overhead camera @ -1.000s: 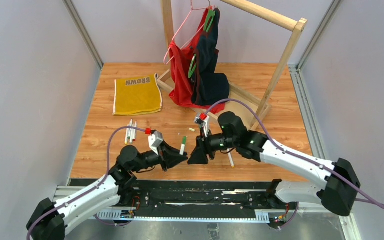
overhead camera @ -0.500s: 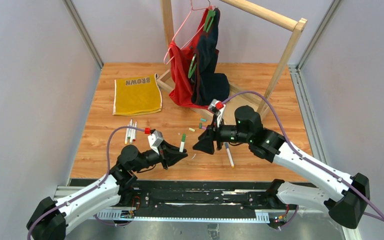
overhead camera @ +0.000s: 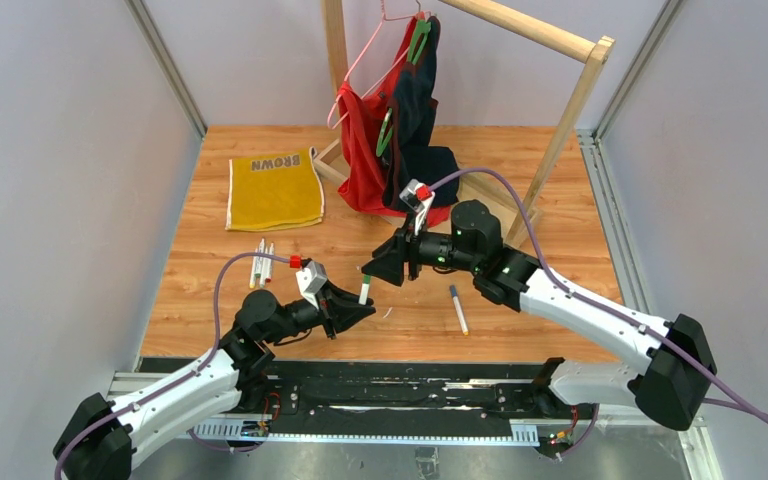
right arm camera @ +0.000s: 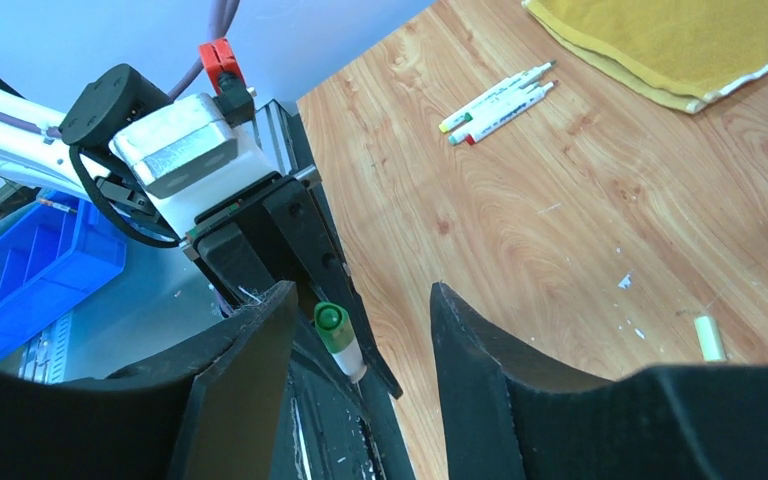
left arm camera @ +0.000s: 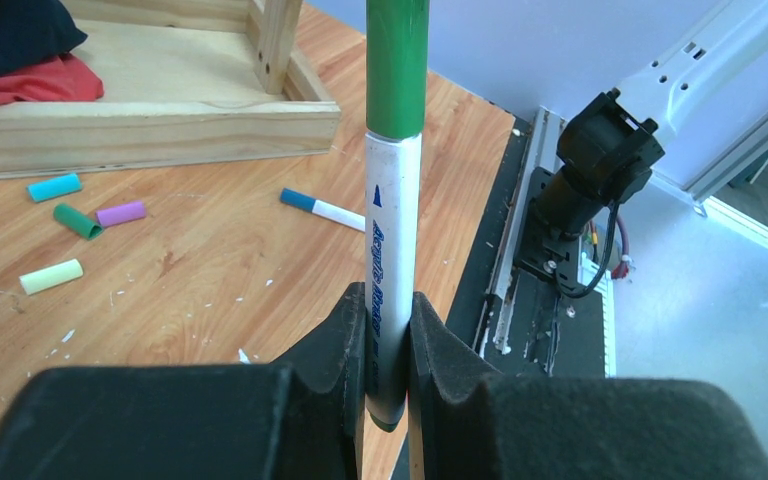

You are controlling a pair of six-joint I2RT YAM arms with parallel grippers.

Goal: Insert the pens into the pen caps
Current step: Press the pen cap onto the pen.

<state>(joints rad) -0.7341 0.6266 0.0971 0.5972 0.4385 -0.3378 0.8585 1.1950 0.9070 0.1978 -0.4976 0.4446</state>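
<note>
Wooden table (overhead camera: 210, 300). At the far end stands a timber rack (overhead camera: 563, 130) with red and dark garments (overhead camera: 400, 150) hung on it. A yellow towel (overhead camera: 275, 190) lies flat to the rack's left.

The right arm (overhead camera: 580, 310) reaches in across the middle of the table. The left arm (overhead camera: 175, 390) sits low by the near edge.

Left gripper (left arm camera: 388, 330): pads pinched low on the white barrel of a pen (left arm camera: 392, 230). The pen is held upright, with a green length at its top.

Right gripper (right arm camera: 360, 330): fingers spread wide, poised at the pen's upper end. In the right wrist view the green end sits in the gap between the two fingers and appears to touch neither.

Loose on the wood:
- A blue-tipped pen (overhead camera: 457, 308) lies flat to the right of both grippers.
- A few more pens (overhead camera: 260, 262) lie side by side at the left, nearer than the towel.

Caps, left wrist view, all lying near the rack's base:
- The teal cap (left arm camera: 54, 187) is closest to the rack.
- The green cap (left arm camera: 78, 221) and purple cap (left arm camera: 120, 213) lie just beside each other.
- The pale yellow cap (left arm camera: 50, 276) lies a little apart from these.
</note>
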